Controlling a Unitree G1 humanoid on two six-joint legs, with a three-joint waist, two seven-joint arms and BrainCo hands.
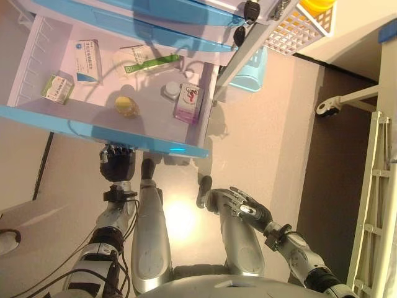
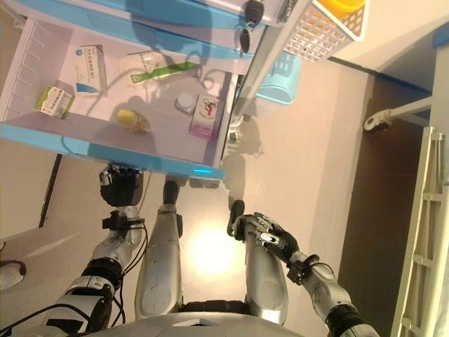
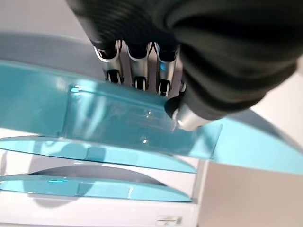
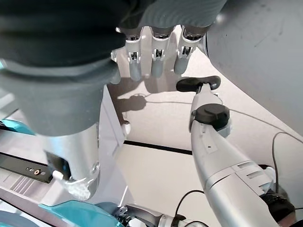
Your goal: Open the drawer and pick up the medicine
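The blue-fronted drawer (image 1: 74,124) stands pulled out. Inside lie a white-and-blue medicine box (image 1: 88,60), a green-and-white box (image 1: 57,88), a small yellow bottle (image 1: 126,106), a pink box (image 1: 189,102), a white-capped bottle (image 1: 170,90) and a green-and-white pack (image 1: 149,62). My left hand (image 1: 116,162) is just under the drawer's front edge. In the left wrist view its fingers (image 3: 137,66) curl behind the clear blue handle (image 3: 132,118). My right hand (image 1: 245,205) hangs low beside me, fingers relaxed and empty.
A second blue drawer front (image 1: 173,12) is above, with keys (image 1: 250,11) hanging beside it. A white lattice basket (image 1: 298,28) and a pale blue basket (image 1: 254,71) stand at the upper right. A white railed frame (image 1: 372,205) and a caster (image 1: 325,108) are at the right.
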